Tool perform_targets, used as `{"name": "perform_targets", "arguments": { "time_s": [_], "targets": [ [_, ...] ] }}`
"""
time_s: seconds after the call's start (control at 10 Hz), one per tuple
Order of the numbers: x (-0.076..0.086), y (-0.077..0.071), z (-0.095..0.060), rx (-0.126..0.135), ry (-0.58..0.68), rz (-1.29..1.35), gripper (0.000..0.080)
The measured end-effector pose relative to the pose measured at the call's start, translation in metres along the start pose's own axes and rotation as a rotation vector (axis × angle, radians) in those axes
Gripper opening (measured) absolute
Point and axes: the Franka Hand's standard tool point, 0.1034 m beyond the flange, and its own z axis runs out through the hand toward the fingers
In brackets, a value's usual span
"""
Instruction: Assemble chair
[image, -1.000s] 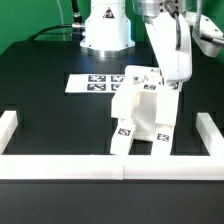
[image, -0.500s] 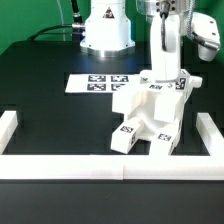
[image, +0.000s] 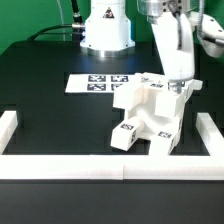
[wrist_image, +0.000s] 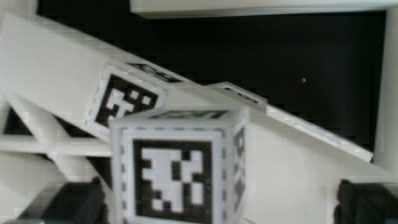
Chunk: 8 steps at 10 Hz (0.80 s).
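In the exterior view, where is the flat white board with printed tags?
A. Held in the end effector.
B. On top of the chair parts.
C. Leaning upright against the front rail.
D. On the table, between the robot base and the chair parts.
D: the marker board lies flat on the black table, with the robot base beyond it and the chair nearer the camera.

Partly built white chair (image: 148, 110), sitting at four o'clock in the exterior view, leaning tilted, showing black-and-white square tags (image: 124, 131)

Black table (image: 40, 100), white border rails (image: 60, 165), marker board (image: 90, 84)
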Motion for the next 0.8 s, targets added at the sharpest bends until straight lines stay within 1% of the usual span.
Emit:
{"name": "perform_targets", "arguments": {
  "time_s": [0.3,0.4,0.6,0.8],
  "targets": [
    [0.001,0.001,0.001,-0.002,0.000,-0.209,0.0649],
    [0.004,0.000,0.000,-0.001,0.000,-0.293,0.0649],
    [0.015,0.001,0.002,-0.003,0.001,-0.408,0.0649],
    [0.027,-0.001,0.003,0.005,0.009,-0.418,0.0649]
  ]
}}
